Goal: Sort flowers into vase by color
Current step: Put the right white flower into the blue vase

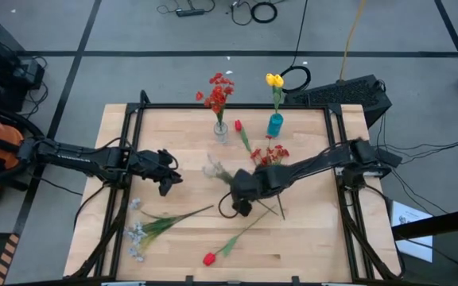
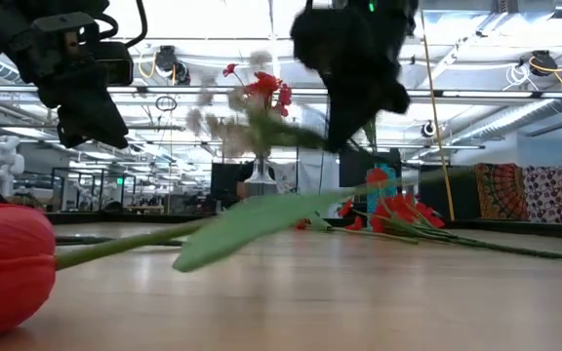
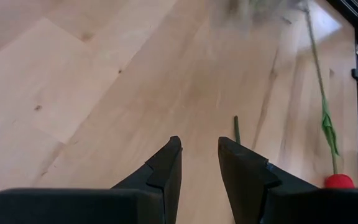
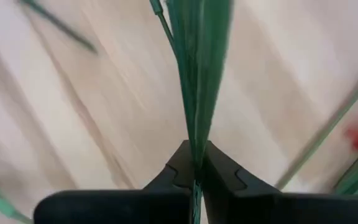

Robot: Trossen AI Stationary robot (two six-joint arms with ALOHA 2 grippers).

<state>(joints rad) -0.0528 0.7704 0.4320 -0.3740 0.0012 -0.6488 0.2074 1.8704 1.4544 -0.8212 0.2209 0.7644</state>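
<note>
Lifting: we hold the white-grey spray [image 1: 215, 168] by its green stem in the right gripper [image 1: 243, 193], fingers clenched on it, near the middle of the table [image 1: 308, 238]. We judge a straight, slow rise best, so the blossoms clear the loose red cluster [image 1: 269, 153] beside them. The left gripper [image 1: 168, 182] hovers partly parted and empty. The clear vase [image 1: 221, 131] of reds and the teal vase [image 1: 275, 125] with a yellow tulip [image 1: 274, 80] stand at the far edge. Right wrist view alone shows the stem [image 4: 197, 93] pinched between the pads; high view alone shows the second spray [image 1: 138, 234].
</note>
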